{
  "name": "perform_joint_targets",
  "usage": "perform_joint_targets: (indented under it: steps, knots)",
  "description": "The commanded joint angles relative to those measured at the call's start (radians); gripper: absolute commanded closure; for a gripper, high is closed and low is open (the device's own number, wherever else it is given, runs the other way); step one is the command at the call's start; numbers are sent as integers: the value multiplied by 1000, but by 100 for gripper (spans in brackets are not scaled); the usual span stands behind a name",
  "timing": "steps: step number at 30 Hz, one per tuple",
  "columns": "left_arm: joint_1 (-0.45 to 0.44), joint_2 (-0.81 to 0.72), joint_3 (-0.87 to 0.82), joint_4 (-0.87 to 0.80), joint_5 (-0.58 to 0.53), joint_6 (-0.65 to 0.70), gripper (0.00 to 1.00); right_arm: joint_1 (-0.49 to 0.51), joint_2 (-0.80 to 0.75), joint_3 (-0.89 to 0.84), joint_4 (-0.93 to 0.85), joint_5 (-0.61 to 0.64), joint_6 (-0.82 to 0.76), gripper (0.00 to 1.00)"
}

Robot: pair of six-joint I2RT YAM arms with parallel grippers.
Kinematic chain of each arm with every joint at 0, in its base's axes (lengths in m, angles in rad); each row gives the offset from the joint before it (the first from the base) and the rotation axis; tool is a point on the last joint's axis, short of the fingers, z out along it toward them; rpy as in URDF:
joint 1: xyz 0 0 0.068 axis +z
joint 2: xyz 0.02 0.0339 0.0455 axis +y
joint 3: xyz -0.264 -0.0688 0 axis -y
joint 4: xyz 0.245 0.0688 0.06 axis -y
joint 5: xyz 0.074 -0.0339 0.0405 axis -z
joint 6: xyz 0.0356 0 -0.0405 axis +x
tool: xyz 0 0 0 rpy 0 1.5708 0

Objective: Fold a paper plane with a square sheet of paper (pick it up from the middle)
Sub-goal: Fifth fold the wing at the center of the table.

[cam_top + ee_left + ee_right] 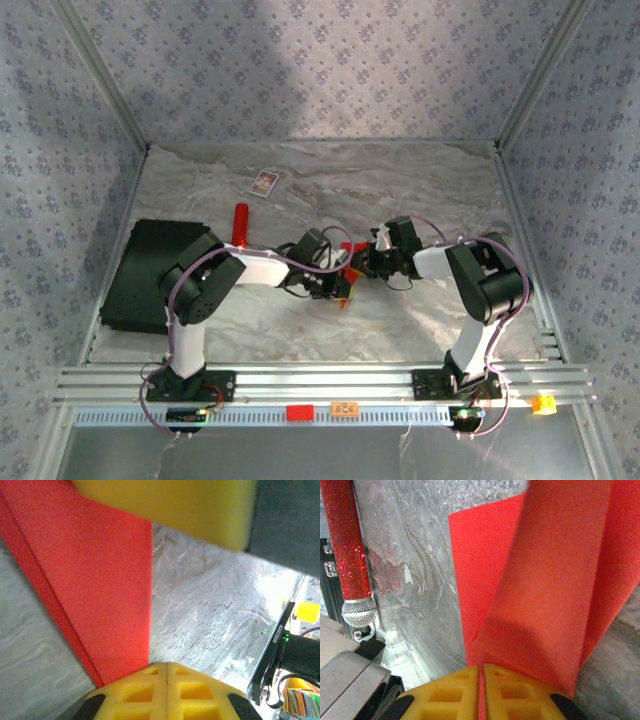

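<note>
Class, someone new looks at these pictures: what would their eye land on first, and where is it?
The bright red sheet of paper, creased, mid-table, pinched in the shut right pincer with the shut left pincer beside it. Next, the glittery red stick with a silver ball tip, lying behind the left arm near a black mat.

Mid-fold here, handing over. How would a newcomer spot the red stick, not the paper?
Find the black rectangular mat on the left of the marble-patterned table. Just to the right of its far right corner lies the red glittery cylindrical stick. Unlike the thin red paper sheet at the centre, it is a sparkling rod with a silver ball tip.
</note>
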Motion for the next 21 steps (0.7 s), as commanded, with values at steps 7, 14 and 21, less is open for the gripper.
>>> perform_joint_targets:
  steps: [7,14,21]
  knots:
    - [-27,-50,-127,-31,91,-16,96,-5,23,-26,-139,98,-24,86]
    - [-40,-88,-179,12,111,-34,96,-5,24,-25,-137,98,-19,86]
    - [-31,-210,-179,92,89,-50,96,-3,23,-25,-135,95,-18,86]
